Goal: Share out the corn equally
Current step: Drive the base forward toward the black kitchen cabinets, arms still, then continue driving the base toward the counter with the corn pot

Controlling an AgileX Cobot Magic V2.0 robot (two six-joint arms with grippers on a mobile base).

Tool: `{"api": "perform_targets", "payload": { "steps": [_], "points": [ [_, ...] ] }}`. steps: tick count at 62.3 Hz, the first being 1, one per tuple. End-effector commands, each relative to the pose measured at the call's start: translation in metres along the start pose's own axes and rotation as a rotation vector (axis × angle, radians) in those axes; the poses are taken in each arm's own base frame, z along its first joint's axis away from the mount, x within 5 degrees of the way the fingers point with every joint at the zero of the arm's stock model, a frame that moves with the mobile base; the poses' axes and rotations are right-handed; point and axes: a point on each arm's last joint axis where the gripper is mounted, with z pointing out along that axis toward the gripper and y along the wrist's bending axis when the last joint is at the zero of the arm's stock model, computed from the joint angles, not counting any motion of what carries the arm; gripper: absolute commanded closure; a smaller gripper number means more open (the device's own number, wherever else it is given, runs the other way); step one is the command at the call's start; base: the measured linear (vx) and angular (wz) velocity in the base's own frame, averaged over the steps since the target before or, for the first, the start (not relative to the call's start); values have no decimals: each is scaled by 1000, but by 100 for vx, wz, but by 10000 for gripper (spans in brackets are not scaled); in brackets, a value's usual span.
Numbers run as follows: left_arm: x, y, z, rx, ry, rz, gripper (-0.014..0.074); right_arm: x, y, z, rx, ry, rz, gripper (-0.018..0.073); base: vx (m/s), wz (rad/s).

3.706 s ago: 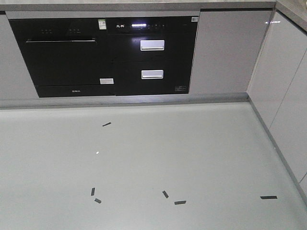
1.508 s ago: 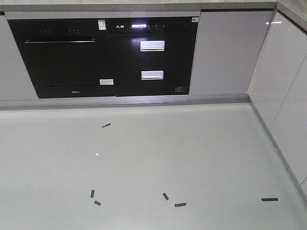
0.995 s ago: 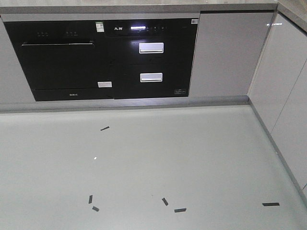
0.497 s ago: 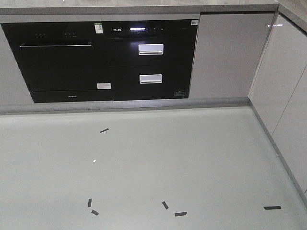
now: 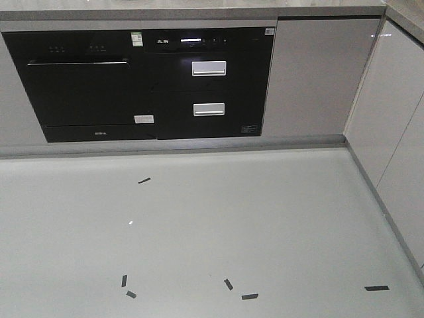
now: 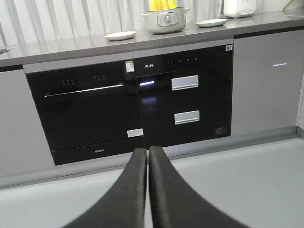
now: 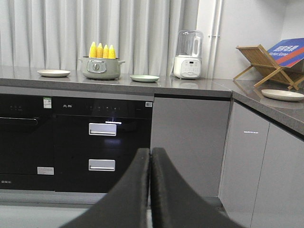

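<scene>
Several yellow corn cobs (image 7: 101, 51) stand upright in a grey-green pot (image 7: 100, 68) on the grey countertop, far ahead of me. In the left wrist view only the bottoms of the corn (image 6: 164, 4) show above the pot (image 6: 165, 21). A white plate (image 7: 53, 73) lies left of the pot and a pale green plate (image 7: 145, 78) right of it. My left gripper (image 6: 147, 151) is shut on nothing, high over the floor. My right gripper (image 7: 150, 152) is also shut and empty. The front-facing view shows no corn and no gripper.
Black built-in appliances (image 5: 146, 83) with two silver drawer handles fill the cabinet front below the counter. A blender (image 7: 189, 54), a wooden rack (image 7: 260, 61) and another white plate (image 7: 282, 95) sit on the right counter. Black tape marks (image 5: 249, 296) dot the grey floor.
The front-facing view has slid: the cabinets sit slightly lower and the floor tape marks have moved down toward the frame's bottom edge, so the base has rolled closer to the counter.
</scene>
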Motion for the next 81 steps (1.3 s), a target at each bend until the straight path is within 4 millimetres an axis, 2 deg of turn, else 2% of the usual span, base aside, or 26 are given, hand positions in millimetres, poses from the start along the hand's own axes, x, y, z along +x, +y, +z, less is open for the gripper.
{"api": "perform_targets", "payload": {
  "steps": [1, 81],
  "points": [
    [-6, 1, -1, -15, -79, -13, 603, -4, 0, 0, 2, -73, -12, 564, 0, 0],
    [-6, 1, -1, -15, -79, -13, 603, -4, 0, 0, 2, -73, -12, 564, 2, 2]
  ]
}}
